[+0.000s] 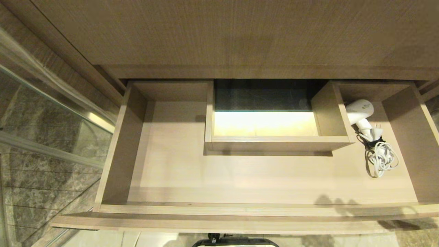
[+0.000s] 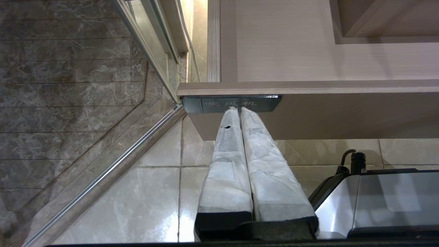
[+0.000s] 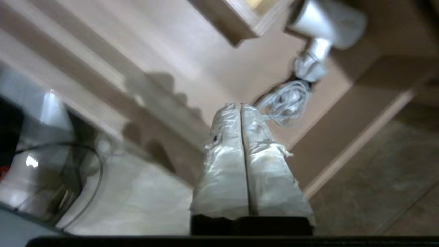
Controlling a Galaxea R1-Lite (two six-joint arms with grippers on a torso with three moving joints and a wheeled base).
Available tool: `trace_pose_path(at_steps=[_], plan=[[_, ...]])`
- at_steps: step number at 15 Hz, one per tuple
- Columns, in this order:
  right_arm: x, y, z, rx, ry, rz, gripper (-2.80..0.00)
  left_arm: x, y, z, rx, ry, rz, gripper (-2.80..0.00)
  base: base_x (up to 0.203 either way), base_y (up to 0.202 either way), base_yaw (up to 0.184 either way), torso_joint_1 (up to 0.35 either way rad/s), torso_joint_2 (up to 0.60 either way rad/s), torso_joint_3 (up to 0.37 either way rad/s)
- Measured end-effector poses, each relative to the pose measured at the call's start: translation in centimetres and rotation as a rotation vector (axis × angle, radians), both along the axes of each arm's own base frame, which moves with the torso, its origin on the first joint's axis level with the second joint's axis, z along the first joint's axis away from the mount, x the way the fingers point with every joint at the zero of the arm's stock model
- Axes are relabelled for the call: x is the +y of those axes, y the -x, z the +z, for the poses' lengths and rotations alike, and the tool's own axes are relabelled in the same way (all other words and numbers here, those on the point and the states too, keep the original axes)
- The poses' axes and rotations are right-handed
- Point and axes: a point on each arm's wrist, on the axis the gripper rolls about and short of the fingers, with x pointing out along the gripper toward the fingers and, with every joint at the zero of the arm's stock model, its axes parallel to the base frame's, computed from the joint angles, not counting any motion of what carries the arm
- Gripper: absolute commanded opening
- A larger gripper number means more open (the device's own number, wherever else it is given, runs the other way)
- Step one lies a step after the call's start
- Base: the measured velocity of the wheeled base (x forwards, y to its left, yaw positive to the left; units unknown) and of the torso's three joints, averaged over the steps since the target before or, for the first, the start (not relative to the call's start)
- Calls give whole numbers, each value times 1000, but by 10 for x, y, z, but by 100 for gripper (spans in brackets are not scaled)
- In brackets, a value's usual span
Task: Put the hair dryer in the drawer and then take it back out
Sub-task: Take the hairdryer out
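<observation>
A: Starting at the left, what is there?

B: A glass panel with a metal frame over marbled tile. The left gripper hangs low outside the drawer, its two wrapped fingers pressed together on nothing, tips in front of the black label at the drawer front's corner.

A: And the drawer itself?

B: Pulled open. Its left part and front strip are bare wood; in the middle at the back sits a boxed cutout, lit inside.

A: Where is the hair dryer?

B: In the right-hand compartment, just beside the cutout's wall. The hair dryer lies on the drawer floor, barrel toward the back, its coiled cord bundled nearer the front.

A: The right gripper?

B: The right gripper is above the drawer's right front, fingers closed together and empty, pointing toward the cord without touching it.
</observation>
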Motion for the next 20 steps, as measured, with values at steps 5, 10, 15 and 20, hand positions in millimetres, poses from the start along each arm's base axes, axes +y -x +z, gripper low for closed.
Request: trace_pose_path(at_steps=[5,10,15,20], plan=[[-32,-96,23,39,-5,-139,-280,0,0,0,0,0,0,-280,0,0,0,0,0,0],[-77,-183,2,144,-7,-217,-280,0,0,0,0,0,-1,-280,0,0,0,0,0,0],[-116,-239,-32,232,-27,-273,0,0,0,0,0,0,0,-280,0,0,0,0,0,0],[-130,-271,-60,285,-58,-274,0,0,0,0,0,0,0,-280,0,0,0,0,0,0]])
